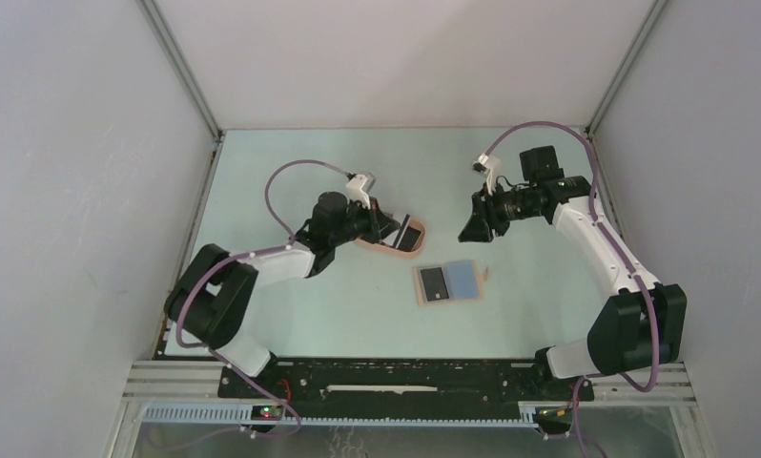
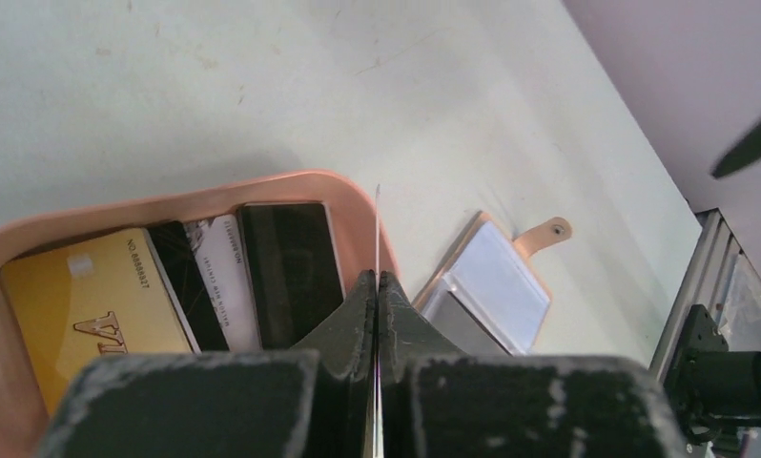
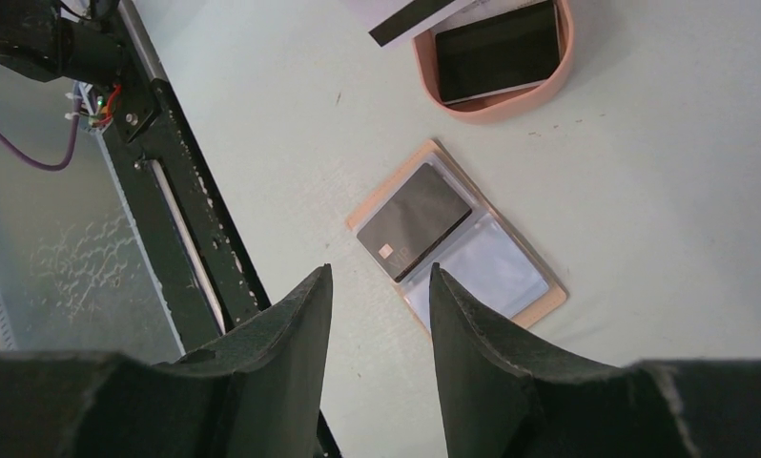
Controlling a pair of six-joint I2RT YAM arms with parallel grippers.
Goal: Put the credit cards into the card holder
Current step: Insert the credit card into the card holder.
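Left wrist view is showing the left hand pinching a thin card edge-up over the tray, while the open holder is lying flat on the table just to its right.

- The top camera looks down from above and behind me, far enough back to take in the whole worktop.
- My left wrist camera sits low and close over the peach tray, looking out past my left claw towards the card holder.
- My right wrist camera looks steeply down past my right claw from farther off.
- All three views share the peach tray and the card holder.
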